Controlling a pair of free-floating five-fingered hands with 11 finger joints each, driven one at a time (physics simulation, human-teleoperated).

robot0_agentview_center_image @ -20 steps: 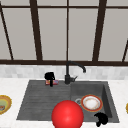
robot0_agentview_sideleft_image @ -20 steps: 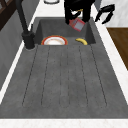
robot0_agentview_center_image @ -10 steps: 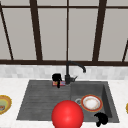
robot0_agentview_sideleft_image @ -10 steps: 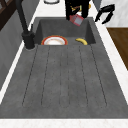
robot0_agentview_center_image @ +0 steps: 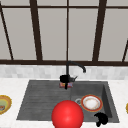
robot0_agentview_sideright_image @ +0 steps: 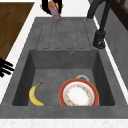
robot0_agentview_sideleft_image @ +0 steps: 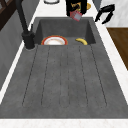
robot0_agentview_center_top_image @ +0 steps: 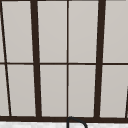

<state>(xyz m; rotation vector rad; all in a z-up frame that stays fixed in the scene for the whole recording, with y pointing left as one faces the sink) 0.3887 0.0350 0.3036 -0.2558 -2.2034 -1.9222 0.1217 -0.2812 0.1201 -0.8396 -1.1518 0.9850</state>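
Observation:
My left hand [robot0_agentview_center_image: 65,78] hangs over the back of the sink near the faucet, its fingers curled round a small pink and grey packet [robot0_agentview_center_image: 66,84]. In the left side view this hand [robot0_agentview_sideleft_image: 73,5] holds the packet [robot0_agentview_sideleft_image: 76,15] tilted above the basin's far end. The right side view has the same hand [robot0_agentview_sideright_image: 46,6] and packet [robot0_agentview_sideright_image: 55,11] over the draining board. My right hand [robot0_agentview_center_image: 101,118] floats idle at the sink's front right corner with straight fingers [robot0_agentview_sideleft_image: 105,13], and those fingers [robot0_agentview_sideright_image: 5,67] also reach in over the counter.
A red-rimmed plate [robot0_agentview_center_image: 91,103] and a banana [robot0_agentview_sideright_image: 35,95] lie in the basin [robot0_agentview_sideright_image: 62,62]. A big red ball [robot0_agentview_center_image: 67,115] hangs close to the front camera. The black faucet [robot0_agentview_center_image: 75,66] stands behind, and a yellow bowl [robot0_agentview_center_image: 3,105] is on the left counter.
My left hand has moved to the right with the packet, from the draining board's back toward the faucet. The right hand has not moved.

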